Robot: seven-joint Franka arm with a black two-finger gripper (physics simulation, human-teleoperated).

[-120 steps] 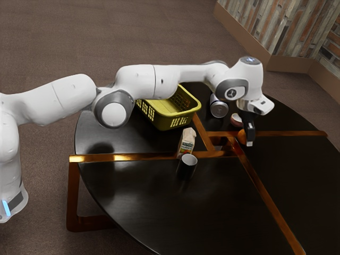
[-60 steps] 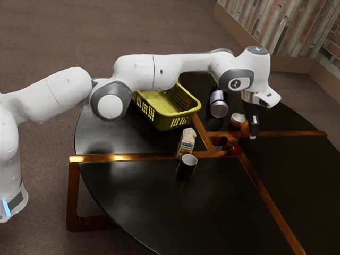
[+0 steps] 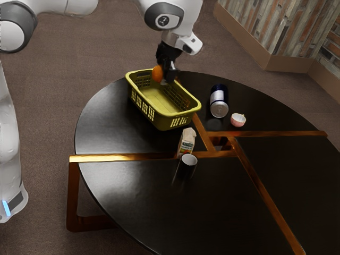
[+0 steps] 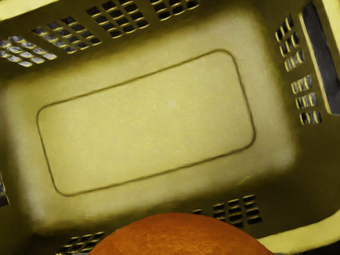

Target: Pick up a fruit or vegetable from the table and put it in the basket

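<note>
My gripper (image 3: 164, 76) is over the far part of the yellow basket (image 3: 163, 104), near the height of its rim, shut on an orange fruit (image 3: 157, 73). One black finger covers part of the fruit in the exterior view. The wrist view looks down into the basket (image 4: 149, 119), whose bare floor shows, and the top of the orange fruit (image 4: 180, 236) bulges in at the lower edge.
On the dark round table (image 3: 228, 212) a milk carton (image 3: 187, 141) stands by the basket's near end, beside a dark cup (image 3: 187, 166). Toward the exterior view's right are a blue-and-silver can (image 3: 218, 101) and a small pink bowl (image 3: 238, 120).
From beside the pink bowl, my gripper has swung toward the exterior view's left and up to the basket, carrying the orange fruit along. The basket and the other table objects have kept their places.
</note>
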